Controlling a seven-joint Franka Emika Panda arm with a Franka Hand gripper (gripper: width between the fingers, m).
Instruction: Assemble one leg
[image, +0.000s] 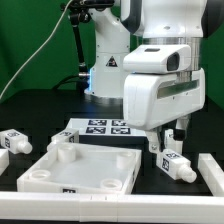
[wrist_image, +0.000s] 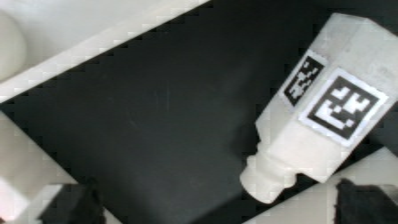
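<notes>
A white leg (wrist_image: 320, 105) with black-and-white tags lies on the black table. Its narrow stub end (wrist_image: 267, 182) points toward my gripper (wrist_image: 214, 212). The dark fingertips (wrist_image: 63, 205) stand wide apart and nothing is held between them; the stub lies near one finger. In the exterior view my gripper (image: 165, 143) hangs open just above this leg (image: 176, 165), at the exterior view's right. A second leg (image: 12, 141) lies at the far left. The large flat white panel (image: 60, 178) with corner holes lies in the front middle.
The marker board (image: 100, 127) lies behind the panel. A white wall piece (image: 206, 172) stands at the exterior view's right, close to the near leg. The panel's edge (wrist_image: 107, 55) shows in the wrist view. The arm's base (image: 105, 70) stands at the back.
</notes>
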